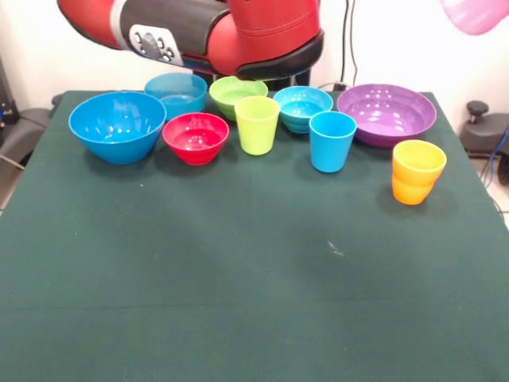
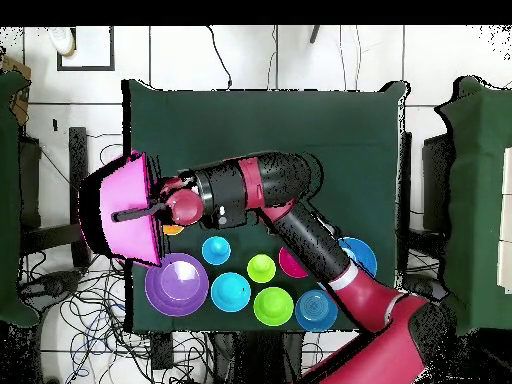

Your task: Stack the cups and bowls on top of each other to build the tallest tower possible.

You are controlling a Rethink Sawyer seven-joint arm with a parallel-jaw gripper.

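My gripper (image 2: 140, 211) is shut on the rim of the huge pink bowl (image 2: 122, 205). It holds the bowl tilted on its side in the air past the table's edge, and the bowl shows at the front view's top right (image 1: 475, 14). The others stand apart in a loose row near the robot: the large blue bowl (image 1: 118, 126), small blue bowl (image 1: 176, 91), red bowl (image 1: 196, 137), lime bowl (image 1: 237, 95), lime cup (image 1: 256, 125), cyan ribbed bowl (image 1: 302, 107), light blue cup (image 1: 332, 141), purple bowl (image 1: 386, 114) and orange cup (image 1: 417, 171). Nothing is stacked.
The dark green table (image 1: 254, 302) stretches bare toward the front camera. My red arm (image 1: 238, 32) hangs over the row of ware. Cables lie on the floor (image 2: 90, 310) around the robot's side of the table. Dark furniture stands at both sides.
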